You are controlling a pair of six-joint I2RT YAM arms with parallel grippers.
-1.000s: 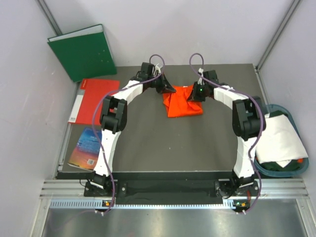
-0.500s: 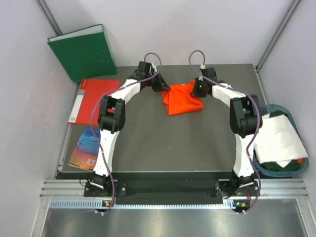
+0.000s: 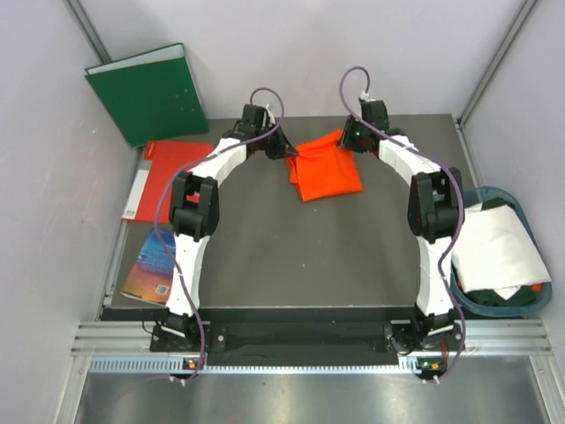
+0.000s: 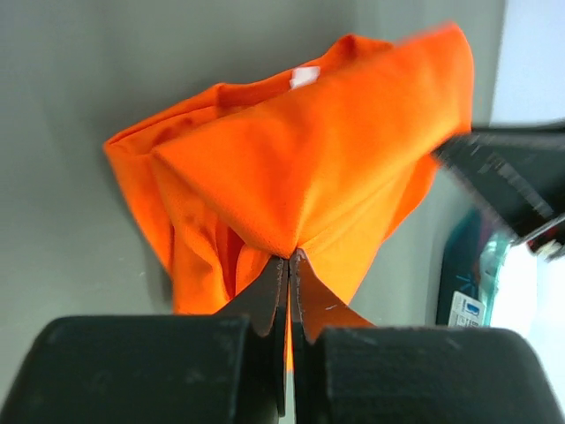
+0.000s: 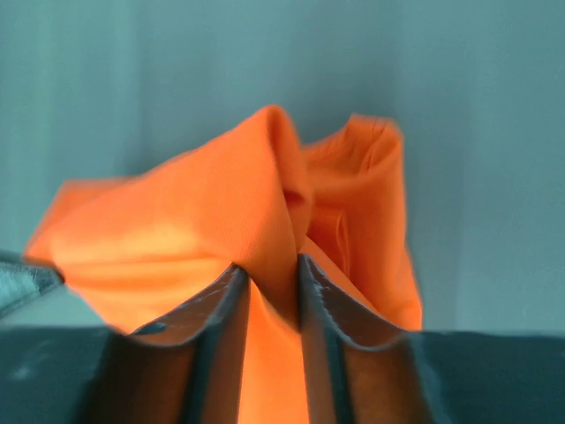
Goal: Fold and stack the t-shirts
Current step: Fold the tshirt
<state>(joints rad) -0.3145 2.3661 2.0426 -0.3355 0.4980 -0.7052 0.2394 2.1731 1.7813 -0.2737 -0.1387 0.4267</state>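
The orange t-shirt [image 3: 325, 170] lies partly folded at the far middle of the dark table. My left gripper [image 3: 291, 155] is shut on its far left corner; in the left wrist view the jaws [image 4: 290, 258] pinch a peak of the orange cloth [image 4: 318, 150]. My right gripper [image 3: 347, 143] is opening on its far right corner; in the right wrist view the jaws [image 5: 269, 274] are around a fold of the orange cloth [image 5: 203, 238]. The white t-shirt [image 3: 496, 248] lies folded over a basket at the right.
A green binder [image 3: 148, 93] leans at the far left. A red folder [image 3: 169, 177] and a blue booklet [image 3: 154, 265] lie on the left edge of the table. A teal basket [image 3: 521, 300] stands at the right, beyond the table edge.
Both grippers have moved toward the far edge, pulling the orange shirt's far edge with them. The shirt has shifted farther back and turned a little.
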